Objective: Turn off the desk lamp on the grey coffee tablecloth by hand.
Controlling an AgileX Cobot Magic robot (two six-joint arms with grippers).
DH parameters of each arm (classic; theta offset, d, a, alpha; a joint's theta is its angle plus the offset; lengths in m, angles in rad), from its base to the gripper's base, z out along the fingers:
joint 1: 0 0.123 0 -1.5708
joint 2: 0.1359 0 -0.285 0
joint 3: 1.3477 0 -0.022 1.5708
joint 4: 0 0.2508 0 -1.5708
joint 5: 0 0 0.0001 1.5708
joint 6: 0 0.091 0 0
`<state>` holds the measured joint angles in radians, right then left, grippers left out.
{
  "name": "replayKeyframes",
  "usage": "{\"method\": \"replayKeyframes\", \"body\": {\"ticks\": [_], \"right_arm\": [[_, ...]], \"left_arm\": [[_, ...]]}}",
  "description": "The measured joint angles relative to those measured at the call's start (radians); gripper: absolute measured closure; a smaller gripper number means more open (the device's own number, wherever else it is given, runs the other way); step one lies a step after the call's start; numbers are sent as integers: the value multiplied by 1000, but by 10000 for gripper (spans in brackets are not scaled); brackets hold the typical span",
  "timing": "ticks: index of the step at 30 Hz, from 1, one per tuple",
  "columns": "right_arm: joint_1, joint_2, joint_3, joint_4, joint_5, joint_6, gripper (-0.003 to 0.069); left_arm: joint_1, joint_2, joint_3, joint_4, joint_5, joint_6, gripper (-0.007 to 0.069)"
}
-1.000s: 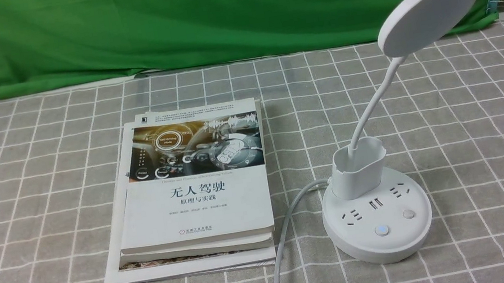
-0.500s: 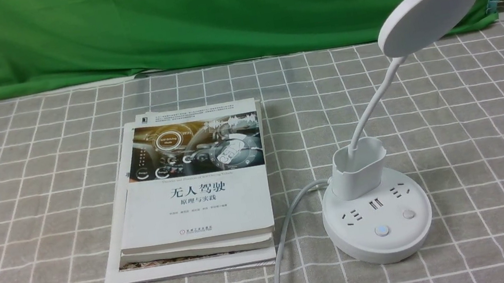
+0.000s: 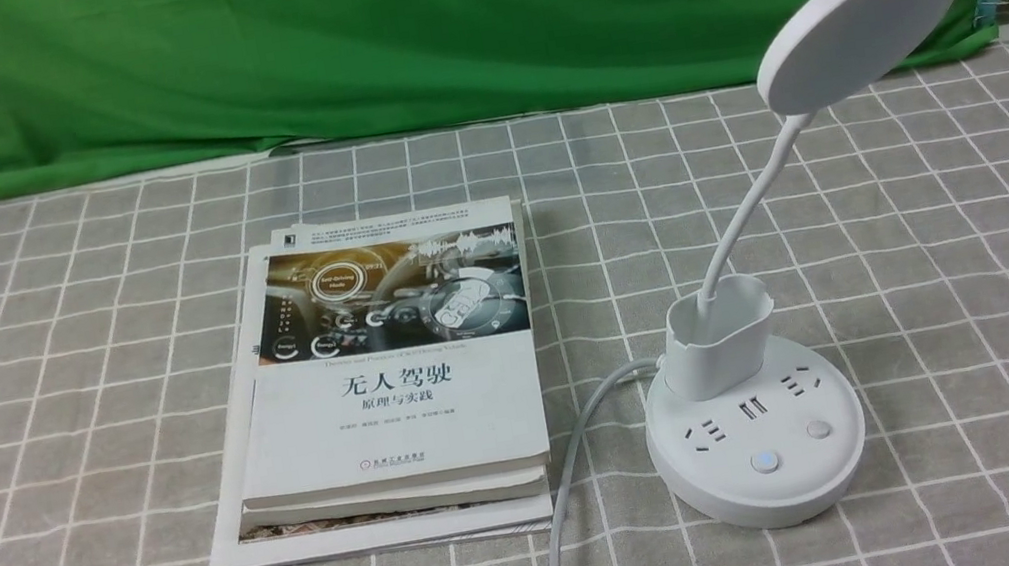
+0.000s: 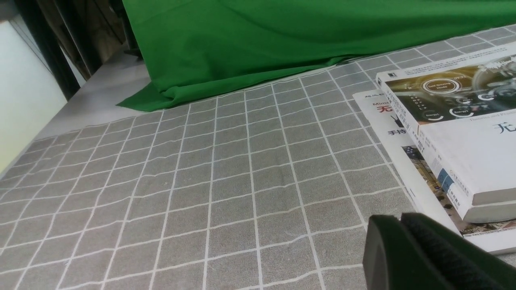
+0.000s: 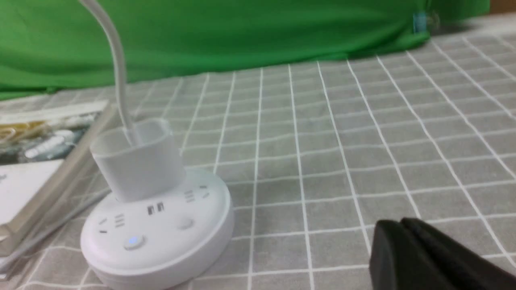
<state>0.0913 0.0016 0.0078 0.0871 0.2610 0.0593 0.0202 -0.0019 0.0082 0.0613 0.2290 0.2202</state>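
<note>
Apparently nothing is pressed yet: the lamp (image 3: 758,445) stands ahead of the right pincer (image 5: 403,222), its blue-marked button (image 3: 765,460) glowing. Reaching and pressing seem left. Both pincers look pressed together; only the wrist views show them, the left pincer (image 4: 393,217) near the books (image 4: 467,137).

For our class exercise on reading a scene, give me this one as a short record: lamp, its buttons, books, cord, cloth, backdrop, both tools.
lamp: white, upright, right of the books; base on the cloth
buttons: two on the base; one bluish, one plain
books: stacked flat
cord: grey, between books and lamp
cloth: grey, white grid
backdrop: green
left tool: shut
right tool: shut, not touching the lamp
</note>
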Motion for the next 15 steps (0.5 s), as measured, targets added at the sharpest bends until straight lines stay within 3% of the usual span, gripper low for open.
{"method": "replayKeyframes", "body": {"ticks": [15], "right_arm": [[0, 0, 0, 1, -30, 0, 611]], "left_arm": [[0, 0, 0, 2, 0, -1, 606]]}}
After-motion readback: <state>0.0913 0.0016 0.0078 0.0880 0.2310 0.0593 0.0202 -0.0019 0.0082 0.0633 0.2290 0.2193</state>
